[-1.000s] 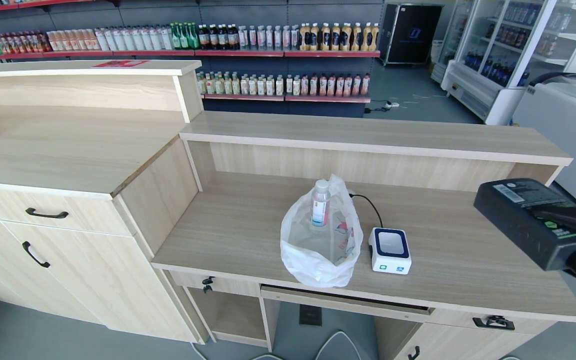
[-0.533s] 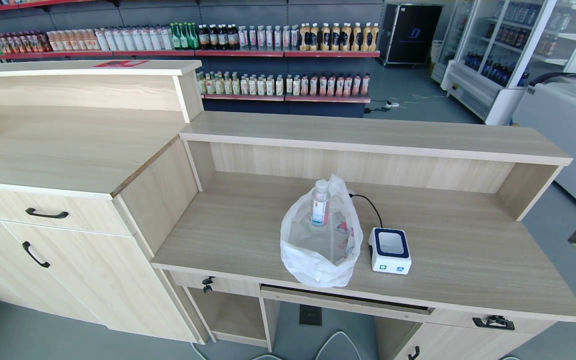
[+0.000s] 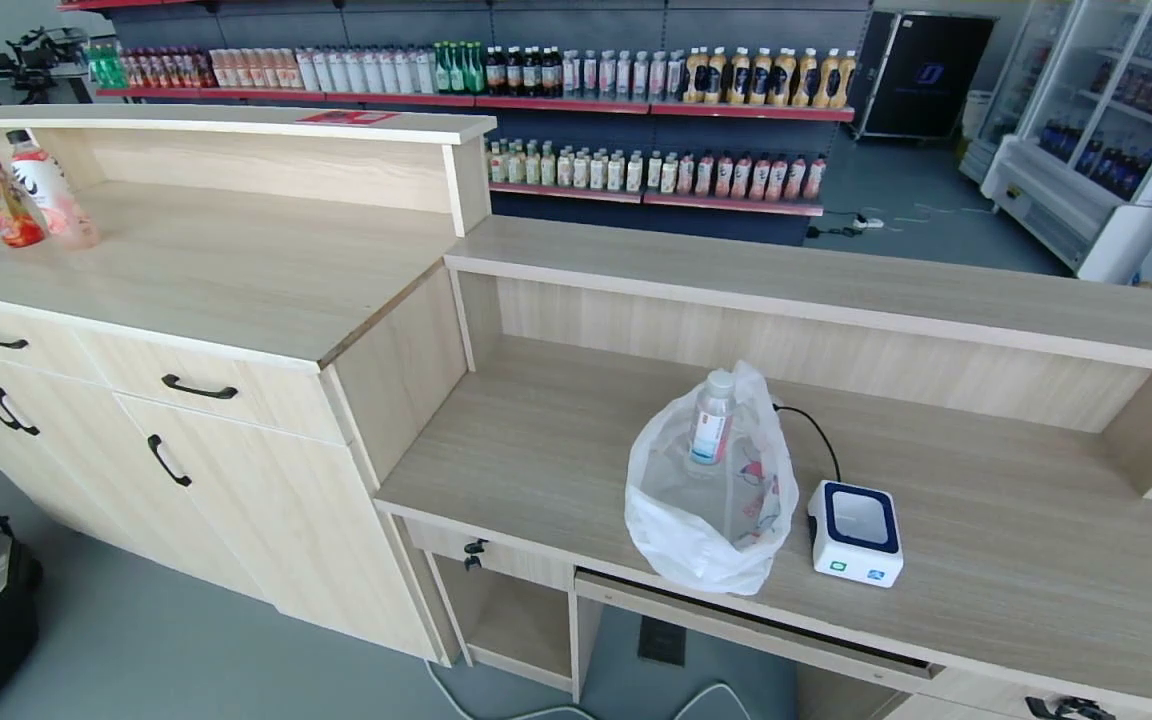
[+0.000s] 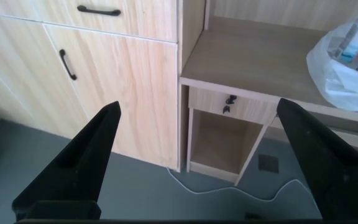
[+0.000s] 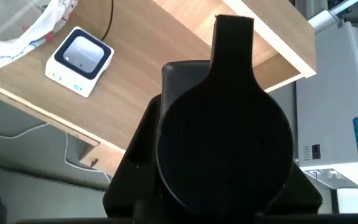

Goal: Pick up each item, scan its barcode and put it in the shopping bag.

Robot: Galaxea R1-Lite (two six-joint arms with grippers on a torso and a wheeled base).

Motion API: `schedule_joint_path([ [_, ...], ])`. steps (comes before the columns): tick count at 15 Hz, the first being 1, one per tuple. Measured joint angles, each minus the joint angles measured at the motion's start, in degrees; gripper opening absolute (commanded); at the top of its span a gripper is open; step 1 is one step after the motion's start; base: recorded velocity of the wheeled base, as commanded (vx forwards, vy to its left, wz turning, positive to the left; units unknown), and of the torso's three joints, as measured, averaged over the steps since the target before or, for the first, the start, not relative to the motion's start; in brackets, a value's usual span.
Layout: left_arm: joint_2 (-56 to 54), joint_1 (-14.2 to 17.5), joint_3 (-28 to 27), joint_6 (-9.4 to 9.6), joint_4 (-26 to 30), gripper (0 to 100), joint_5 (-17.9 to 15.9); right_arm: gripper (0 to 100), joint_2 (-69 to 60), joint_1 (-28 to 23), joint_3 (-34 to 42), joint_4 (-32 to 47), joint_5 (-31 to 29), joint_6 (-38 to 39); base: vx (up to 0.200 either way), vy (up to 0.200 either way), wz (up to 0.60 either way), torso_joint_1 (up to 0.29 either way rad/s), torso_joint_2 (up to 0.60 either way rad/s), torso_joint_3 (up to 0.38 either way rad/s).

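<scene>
The shopping bag (image 3: 711,510) sits open on the lower desk (image 3: 536,440), and everything else I'm placing off that. There's a clear bottle (image 3: 712,420) standing upright inside the bag, cap poking out at the top; its lower half is just a blur through the plastic, so I can't say how it's seated. Just right of the bag, not quite touching, is the little white scanner (image 3: 856,530) with its dark window facing up. Its black cable (image 3: 816,430) loops back toward the bag, and the far end is hidden behind the plastic. Well off to the left of the bag, up on the taller counter (image 3: 236,270), two drink bottles (image 3: 21,190) stand close together. The left gripper (image 4: 194,162) hangs low and left of the bag, over the floor in front of the cabinet doors, fingers (image 4: 73,168) spread wide with nothing between them. On the right wrist cam a big black rounded shape (image 5: 222,143) with a narrow neck blocks most of the picture; the right gripper is closed on it, holding it.
</scene>
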Motion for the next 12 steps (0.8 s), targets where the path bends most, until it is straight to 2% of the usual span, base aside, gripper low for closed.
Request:
schedule_joint_path([
  [2, 0.00, 0.02, 0.00, 0.00, 0.00, 100, 0.00, 0, 2.90, 3.73, -1.01, -2.29, -3.72, 10.11, 0.000, 0.000, 0.00, 0.000, 0.00, 0.000],
  [3, 0.00, 0.05, 0.00, 0.00, 0.00, 100, 0.00, 0, 5.46, 5.30, -1.79, -2.79, -3.96, 19.14, 0.000, 0.000, 0.00, 0.000, 0.00, 0.000],
  [6, 0.00, 0.06, 0.00, 0.00, 0.00, 100, 0.00, 0, 14.47, 8.11, -5.03, -5.89, -0.33, 44.36, 0.000, 0.000, 0.00, 0.000, 0.00, 0.000],
  [8, 0.00, -0.02, 0.00, -0.02, 0.00, 100, 0.00, 0, 20.78, 8.36, -6.72, -7.98, 2.52, 50.08, 0.000, 0.000, 0.00, 0.000, 0.00, 0.000],
  [12, 0.00, 0.00, 0.00, 0.00, 0.00, 100, 0.00, 0, 31.17, 6.16, -8.57, -8.86, 8.81, 51.83, 0.000, 0.000, 0.00, 0.000, 0.00, 0.000],
])
